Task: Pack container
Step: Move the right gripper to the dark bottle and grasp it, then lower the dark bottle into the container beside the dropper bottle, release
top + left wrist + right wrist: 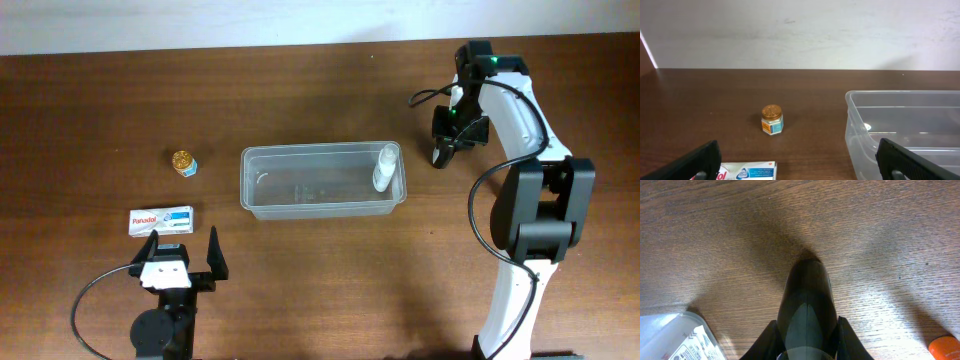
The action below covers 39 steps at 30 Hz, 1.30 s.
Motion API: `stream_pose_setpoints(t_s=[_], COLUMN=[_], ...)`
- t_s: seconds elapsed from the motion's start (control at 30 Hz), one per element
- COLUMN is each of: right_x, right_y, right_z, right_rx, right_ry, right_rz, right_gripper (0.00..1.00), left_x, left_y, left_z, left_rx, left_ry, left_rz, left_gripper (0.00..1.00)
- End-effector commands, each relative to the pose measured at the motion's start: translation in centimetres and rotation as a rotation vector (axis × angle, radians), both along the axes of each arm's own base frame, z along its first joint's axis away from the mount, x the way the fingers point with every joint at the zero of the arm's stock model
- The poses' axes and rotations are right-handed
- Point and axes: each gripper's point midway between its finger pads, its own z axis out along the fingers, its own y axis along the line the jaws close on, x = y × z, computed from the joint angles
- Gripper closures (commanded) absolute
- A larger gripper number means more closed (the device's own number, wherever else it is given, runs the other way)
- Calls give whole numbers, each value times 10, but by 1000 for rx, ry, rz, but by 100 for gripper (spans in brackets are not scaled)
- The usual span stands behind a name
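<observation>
Tabletop (320, 290) dark wood, wall (800, 30) white; left end effector (183, 241) released, right end effector (441, 156) clenched.

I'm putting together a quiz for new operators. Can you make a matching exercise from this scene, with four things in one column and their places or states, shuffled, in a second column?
Things
1. small jar
2. flat box
3. white bottle
4. left gripper

Places or states
A. inside the container, at its right end
B. open, with nothing between its fingers
C. standing alone on the table, left of the container
D. lying flat on the table, just ahead of the left gripper

Pairs: 1-C, 2-D, 3-A, 4-B
</observation>
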Motion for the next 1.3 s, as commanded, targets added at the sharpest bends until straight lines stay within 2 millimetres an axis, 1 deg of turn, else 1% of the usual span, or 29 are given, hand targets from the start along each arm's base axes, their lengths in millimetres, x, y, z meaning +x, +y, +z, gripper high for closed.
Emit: stream_pose_setpoints(t_s=[0.0,0.23,0.33,0.47,0.57,0.73,0.8,0.83,1.0,1.13,1.27], right_x=[-2,-6,-8,-10,-11,-7,-4,-2,0,-4,-12], right_y=[-6,-5,-5,-5,0,16,24,32,57,76,99], right_z=[-4,-1,5,20,38,78,96,110,151,172,183], right_rx=[-49,-47,-47,-47,-39,-29,-29,-28,-23,-5,26], right_ry=[13,27,23,18,20,-22,-55,-83,-169,-211,-223], right_rz=[6,14,14,14,22,64,82,99,151,189,236], right_gripper=[82,82,82,81,81,81,81,81,81,81,80], left_x=[-1,-1,-1,-1,-1,-1,-1,-1,-1,-1,-1], left_y=[2,2,2,2,2,2,2,2,2,2,2], left_z=[0,0,0,0,0,0,0,0,0,0,0], left_rx=[15,15,15,15,15,15,15,15,15,15,15], left_ry=[0,0,0,0,0,0,0,0,0,0,0], left_rz=[6,6,6,6,6,6,6,6,6,6,6], left_gripper=[1,1,1,1,1,1,0,1,1,1,0])
